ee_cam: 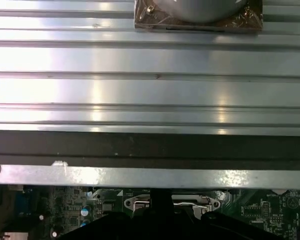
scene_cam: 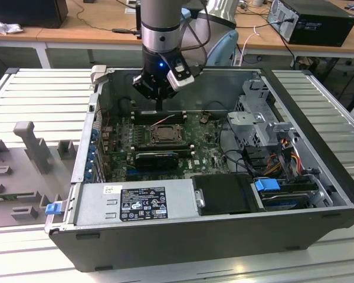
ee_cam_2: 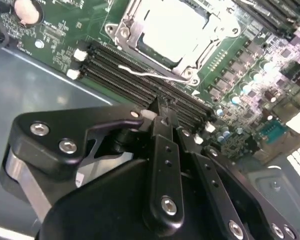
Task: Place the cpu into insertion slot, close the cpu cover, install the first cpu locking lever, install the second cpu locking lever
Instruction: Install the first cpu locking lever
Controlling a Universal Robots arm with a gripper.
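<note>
Black open-sided metal computer case [scene_cam: 318, 177] lies on the ribbed silvery metal worktop [scene_cam: 41, 94]; inside it sit a green circuit board [scene_cam: 209, 156], a grey power supply box [scene_cam: 135, 200] with labels and a bundle of coloured cables [scene_cam: 283, 159] at the exterior view's right. Square insertion slot [scene_cam: 163, 134] with silvery rim sits mid-board; in the second wrist view the pale silvery cpu [ee_cam_2: 172, 27] lies in it, framed by the thin silvery cpu cover [ee_cam_2: 210, 47] lying flat around the chip. A thin wire lever [ee_cam_2: 150, 74] runs along the socket edge next to the long black memory slots [ee_cam_2: 120, 75]. Black gripper [ee_cam_2: 162, 117] hangs just above the memory slots beside the socket, its fingers [ee_cam_2: 165, 150] drawn together to a narrow tip, nothing visibly held; contact with the board cannot be told.
</note>
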